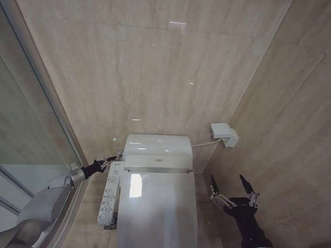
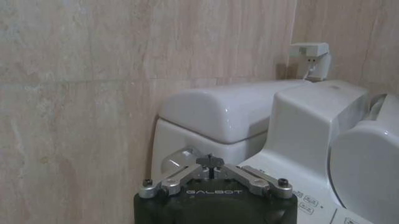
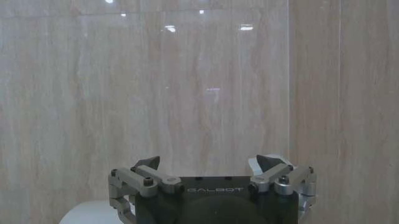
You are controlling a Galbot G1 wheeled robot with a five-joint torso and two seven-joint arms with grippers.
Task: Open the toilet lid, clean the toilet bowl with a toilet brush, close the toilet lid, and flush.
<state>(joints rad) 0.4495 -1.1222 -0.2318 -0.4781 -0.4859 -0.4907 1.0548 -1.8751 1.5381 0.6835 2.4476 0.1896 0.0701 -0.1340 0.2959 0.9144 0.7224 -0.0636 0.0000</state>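
From the head view, the toilet lid (image 1: 156, 214) lies flat and closed over the toilet bowl (image 1: 124, 241), so only the flush looks not yet done. The left tool (image 1: 113, 159) sits pinched to a narrow point just beside the tank's corner, right above the white button strip (image 1: 110, 197) — a closed tip suits pressing or nudging, I'd judge. The right tool (image 1: 232, 182) hangs off the lid's other flank, spread wide and holding nothing, well clear of the rim. Over to the left wrist view: the left tool (image 2: 210, 161) has its tips meeting in front of the tank (image 2: 224, 114), with the lid's rounded edge (image 2: 367, 172) just off to one side. Right wrist view: the right tool (image 3: 212, 163) gapes at the tiled wall (image 3: 187, 84), empty, seemingly not needed now.
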